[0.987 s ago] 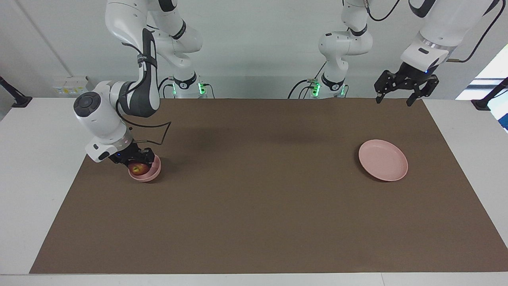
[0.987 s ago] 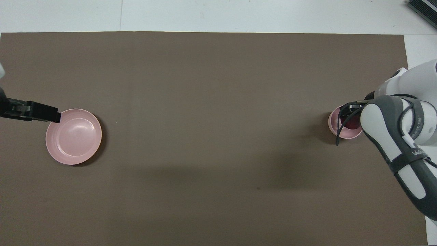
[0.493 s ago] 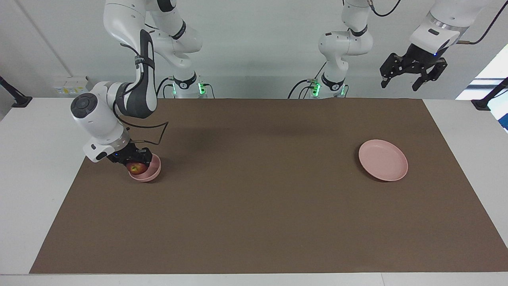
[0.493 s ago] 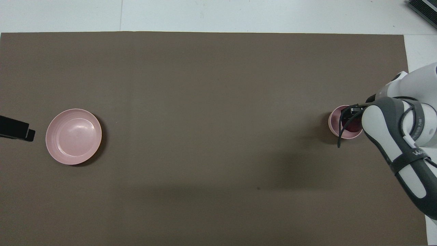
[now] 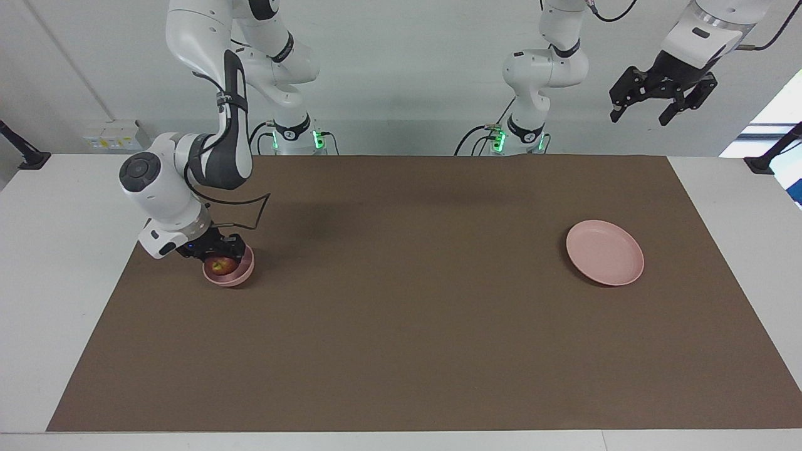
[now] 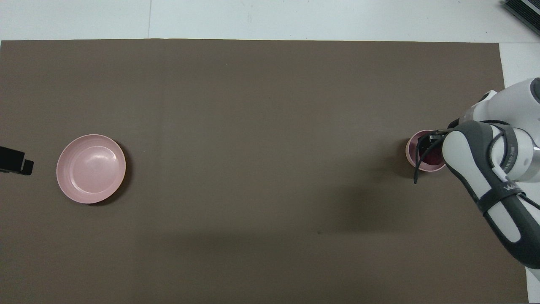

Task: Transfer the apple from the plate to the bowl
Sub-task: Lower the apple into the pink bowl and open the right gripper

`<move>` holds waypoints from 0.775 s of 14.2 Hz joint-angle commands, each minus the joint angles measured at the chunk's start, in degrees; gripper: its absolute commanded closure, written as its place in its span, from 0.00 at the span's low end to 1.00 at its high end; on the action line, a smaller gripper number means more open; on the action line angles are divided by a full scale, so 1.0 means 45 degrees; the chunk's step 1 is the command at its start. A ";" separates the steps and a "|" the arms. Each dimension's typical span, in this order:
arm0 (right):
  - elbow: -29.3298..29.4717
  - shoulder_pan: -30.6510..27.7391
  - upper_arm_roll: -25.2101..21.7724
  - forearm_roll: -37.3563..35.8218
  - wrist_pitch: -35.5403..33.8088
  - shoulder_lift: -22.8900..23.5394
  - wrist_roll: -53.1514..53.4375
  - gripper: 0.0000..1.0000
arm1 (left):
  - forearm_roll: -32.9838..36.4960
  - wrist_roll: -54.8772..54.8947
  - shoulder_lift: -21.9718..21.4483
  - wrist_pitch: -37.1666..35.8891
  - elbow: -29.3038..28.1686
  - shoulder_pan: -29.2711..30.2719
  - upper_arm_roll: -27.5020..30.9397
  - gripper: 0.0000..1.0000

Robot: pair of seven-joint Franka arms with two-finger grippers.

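Note:
The small dark red apple (image 5: 219,266) with a yellowish patch lies in the small deep pink bowl (image 5: 245,271) near the right arm's end of the mat. My right gripper (image 5: 216,254) is down in the bowl, right at the apple. In the overhead view the right arm covers most of the bowl (image 6: 410,151), and a dark red bit of the apple (image 6: 432,157) shows. The flat pink plate (image 5: 604,252) lies bare toward the left arm's end, also in the overhead view (image 6: 91,168). My left gripper (image 5: 639,118) is open and empty, raised high beside the plate's end of the table.
A brown mat (image 5: 401,300) covers most of the white table. A black cable (image 5: 254,210) loops from the right wrist over the mat beside the bowl. A dark part of the left gripper (image 6: 14,159) shows at the overhead view's edge beside the plate.
My left gripper has risen and pulled away from over the plate's edge. My right wrist has shifted slightly at the bowl; the apple stays in the bowl.

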 commanded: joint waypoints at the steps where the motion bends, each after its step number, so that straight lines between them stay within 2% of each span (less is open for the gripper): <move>1: -0.0114 -0.0074 0.0084 -0.0003 0.0337 0.0122 0.0147 1.00 | 0.0256 -0.0076 -0.0038 -0.0272 0.0170 0.0175 -0.0037 0.00; 11: -0.0114 -0.0055 0.0123 -0.0003 0.0649 0.0337 0.0245 1.00 | 0.0314 -0.0056 -0.0116 -0.0136 0.0053 0.0194 0.0041 0.00</move>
